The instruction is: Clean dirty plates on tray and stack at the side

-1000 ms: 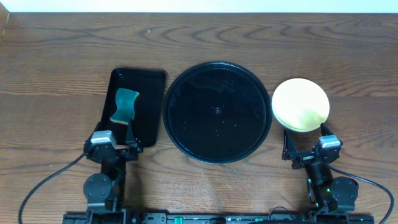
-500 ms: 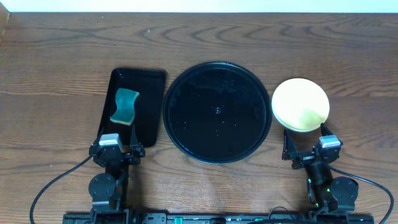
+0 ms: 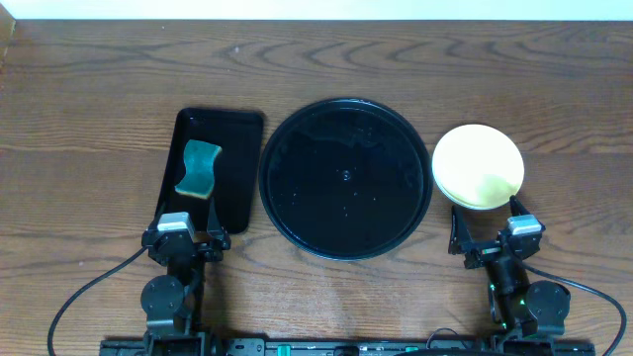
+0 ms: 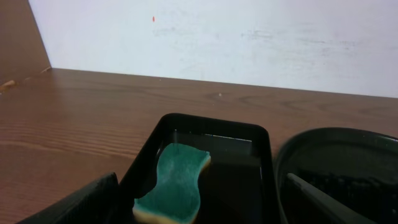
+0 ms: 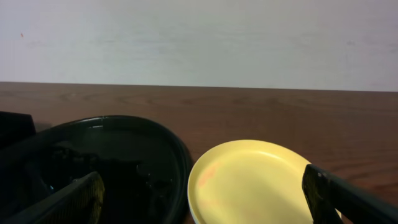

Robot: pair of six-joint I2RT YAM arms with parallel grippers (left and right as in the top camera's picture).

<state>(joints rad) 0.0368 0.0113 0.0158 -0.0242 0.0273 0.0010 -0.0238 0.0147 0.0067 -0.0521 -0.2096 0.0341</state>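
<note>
Dead centre of the overhead frame sits the tray [image 3: 345, 178], a big round glossy black thing. Just right of it, off the tray and close to its rim, is the yellow plate [image 3: 478, 166]. It looks stacked on something pale, but I can't tell how many are under it. The right wrist view shows a faint pinkish mark near its left side. Left of the tray there's a small tray [image 3: 237, 158] with a green sponge [image 3: 198, 168] lying in it. Lower left, the left gripper [image 3: 185, 233] has its fingers spread wide, gripping nothing. Lower right, just under the plate, the right gripper [image 3: 490, 235] is spread wide too.
</note>
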